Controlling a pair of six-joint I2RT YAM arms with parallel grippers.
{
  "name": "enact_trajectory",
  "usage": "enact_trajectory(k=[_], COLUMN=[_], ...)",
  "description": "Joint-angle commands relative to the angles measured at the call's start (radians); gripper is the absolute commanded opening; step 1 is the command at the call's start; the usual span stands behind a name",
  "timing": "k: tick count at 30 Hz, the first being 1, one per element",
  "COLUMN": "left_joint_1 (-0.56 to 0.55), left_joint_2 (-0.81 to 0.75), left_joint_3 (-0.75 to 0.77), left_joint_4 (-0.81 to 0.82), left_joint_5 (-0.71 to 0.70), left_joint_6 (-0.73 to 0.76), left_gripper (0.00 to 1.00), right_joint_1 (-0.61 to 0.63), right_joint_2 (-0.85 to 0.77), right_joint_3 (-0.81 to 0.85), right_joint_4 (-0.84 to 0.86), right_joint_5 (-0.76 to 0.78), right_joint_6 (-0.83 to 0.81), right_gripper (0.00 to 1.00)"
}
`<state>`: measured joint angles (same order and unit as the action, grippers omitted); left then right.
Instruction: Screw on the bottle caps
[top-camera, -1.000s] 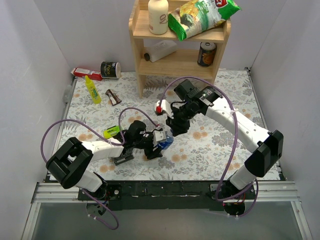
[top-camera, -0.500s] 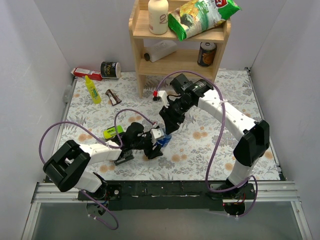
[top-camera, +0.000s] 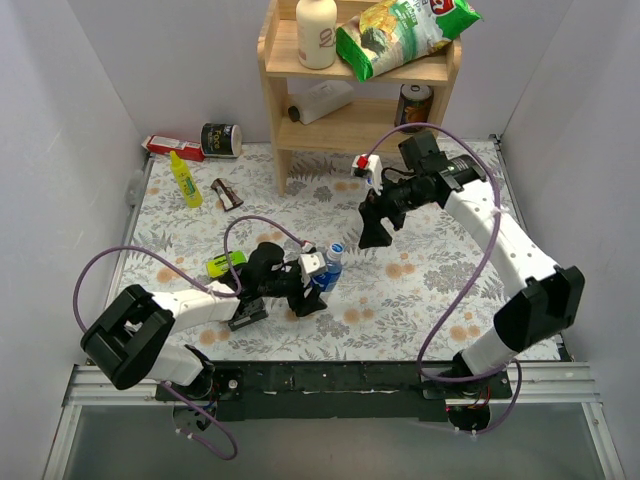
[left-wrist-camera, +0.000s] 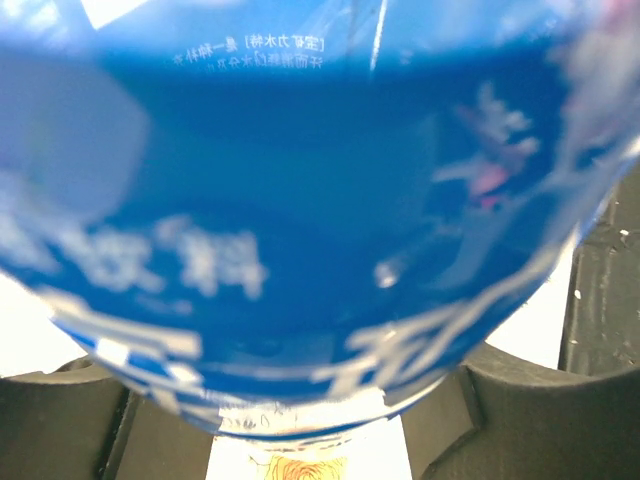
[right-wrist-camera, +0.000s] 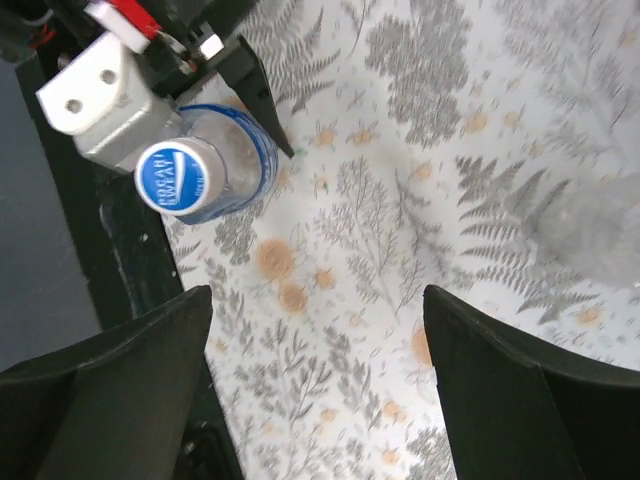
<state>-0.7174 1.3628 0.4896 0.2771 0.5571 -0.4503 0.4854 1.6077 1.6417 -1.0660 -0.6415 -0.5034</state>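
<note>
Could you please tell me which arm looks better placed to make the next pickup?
Right, probably: the right pincer is open and empty, while the left pincer is shut on the bottle, whose cap is already on.

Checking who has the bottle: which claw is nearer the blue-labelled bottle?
Left. The left claw grips the blue-labelled bottle; the right claw hangs open, apart from it, to its right and farther back.

Plain white walls (top-camera: 70, 100) enclose a floral-clothed table (top-camera: 420, 300) bearing a wooden shelf (top-camera: 270, 90).
</note>
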Motion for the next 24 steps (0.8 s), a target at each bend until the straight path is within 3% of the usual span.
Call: enact_trajectory(k=[1,3,10,24], left_joint_1=[0.018,0.022,0.03,0.041], left_joint_2=[-0.039,-0.056,-0.059,-0.016], left_joint_3=[0.059,0.095,0.17,0.213], left_joint_4=[-0.041,-0.042,-0.035,-0.044], left_joint_5=[0.072,0.07,0.09,0.113], left_joint_6=[-0.001,-0.017,-0.119,-0.133], left_gripper=[0.0,0.0,0.0,0.0], right_joint_1=[-0.002,-0.001,-0.001,0.035], right_joint_2=[-0.164,-0.193,-0.21,-0.2], right_joint_3=[-0.139,-0.189,-0.26,-0.332], right_joint_4=[0.309,0.525,0.839,0.862], right_joint_5=[-0.185,-0.216,-0.395,-0.532], right_joint_6=[-0.031,0.119,0.276,0.273], right_gripper=[0.93,0.94,0.95,0.95])
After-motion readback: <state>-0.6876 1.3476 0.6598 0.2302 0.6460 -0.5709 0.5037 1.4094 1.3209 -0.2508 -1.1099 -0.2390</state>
